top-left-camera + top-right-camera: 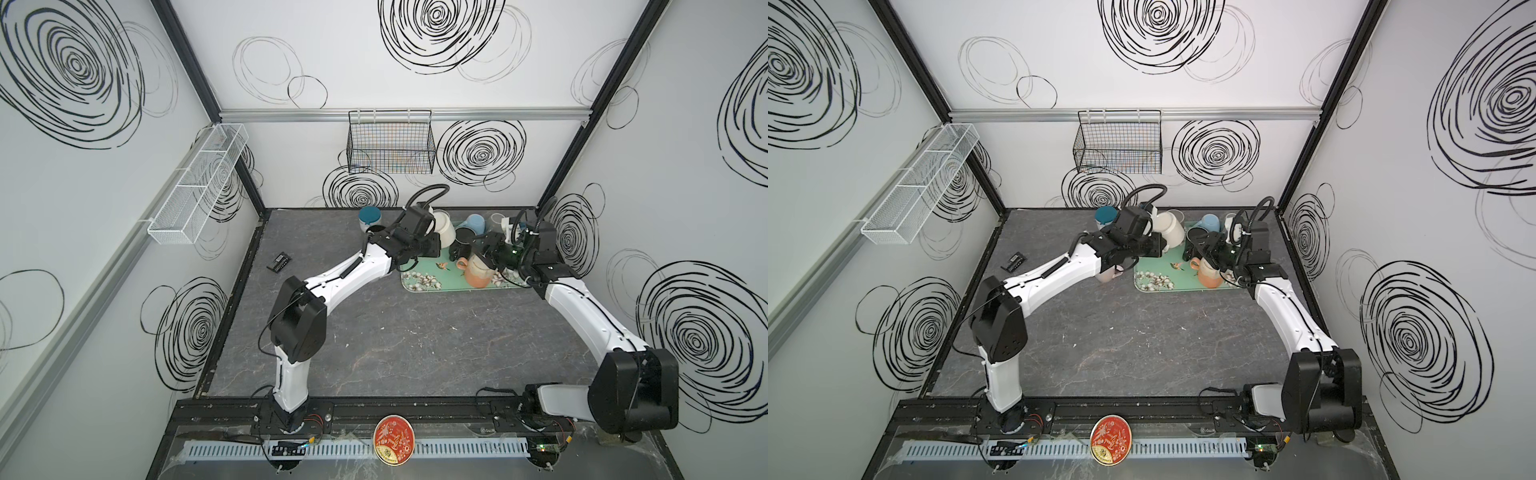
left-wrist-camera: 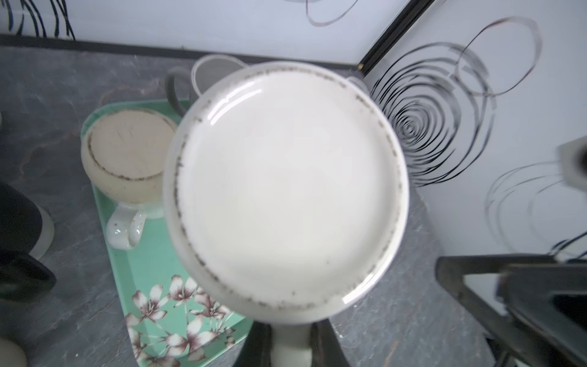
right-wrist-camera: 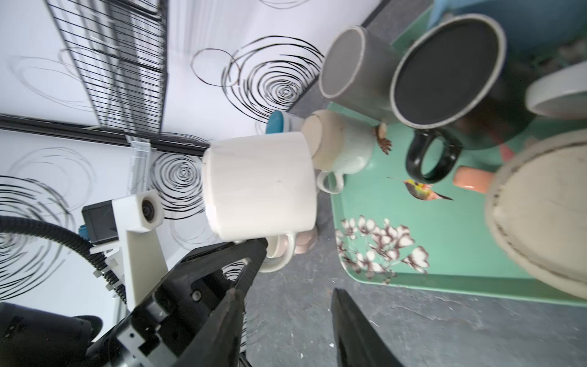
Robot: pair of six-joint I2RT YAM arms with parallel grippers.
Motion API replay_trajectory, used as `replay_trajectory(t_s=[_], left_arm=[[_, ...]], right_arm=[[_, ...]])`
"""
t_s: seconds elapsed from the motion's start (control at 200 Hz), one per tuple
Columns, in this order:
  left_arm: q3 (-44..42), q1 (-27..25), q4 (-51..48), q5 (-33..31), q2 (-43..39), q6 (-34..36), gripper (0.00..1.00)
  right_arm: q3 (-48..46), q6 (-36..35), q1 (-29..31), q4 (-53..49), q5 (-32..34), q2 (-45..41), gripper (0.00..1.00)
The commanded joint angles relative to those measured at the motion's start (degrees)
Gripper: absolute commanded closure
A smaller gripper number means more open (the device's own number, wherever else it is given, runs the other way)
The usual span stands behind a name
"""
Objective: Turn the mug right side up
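Handle [image 2: 290, 348] pinched in your left fingers [image 2: 259, 346] lets the raised white mug [image 2: 286, 190] hang upside down; your right fingers [image 3: 351, 333] hang parted, empty.

Ten mugs are being counted for certain: one white mug [image 3: 260, 187], one beige mug [image 2: 127, 152], one grey mug [image 3: 371, 79], two black mugs [image 3: 444, 73], one blue mug [image 1: 473, 224], one teal mug [image 1: 369, 217], one peach mug [image 1: 478, 276], one pink mug [image 1: 1108, 275] and one pale mug [image 1: 497, 219]. One green tray [image 3: 451, 235], one white wire basket [image 1: 199, 187], one black wire basket [image 1: 390, 145], one left arm [image 1: 345, 274], one right arm [image 1: 582, 307], one round tin [image 1: 394, 440] and one small black device [image 1: 279, 262] are being shown.
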Motion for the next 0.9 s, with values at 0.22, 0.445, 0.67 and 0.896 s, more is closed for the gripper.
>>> replay_trajectory(t_s=[0.22, 0.445, 0.67, 0.896], left_arm=[[-4.01, 2.95, 26.66, 9.11, -9.67, -10.36, 1.00], [-7.06, 2.74, 34.77, 10.52, -12.08, -17.21, 1.00], [-9.50, 2.66, 41.71, 11.65, -13.10, -21.85, 1.00], [-10.46, 1.31, 46.42, 12.38, -13.18, -25.66, 1.00]], right_arm=[[3.24, 13.78, 1.50, 22.73, -11.30, 1.71, 0.44], [8.33, 15.97, 4.03, 27.42, -14.28, 4.58, 0.42], [5.43, 21.55, 4.24, 34.02, -12.54, 5.23, 0.42], [6.73, 23.52, 4.20, 36.12, -12.28, 7.26, 0.48]])
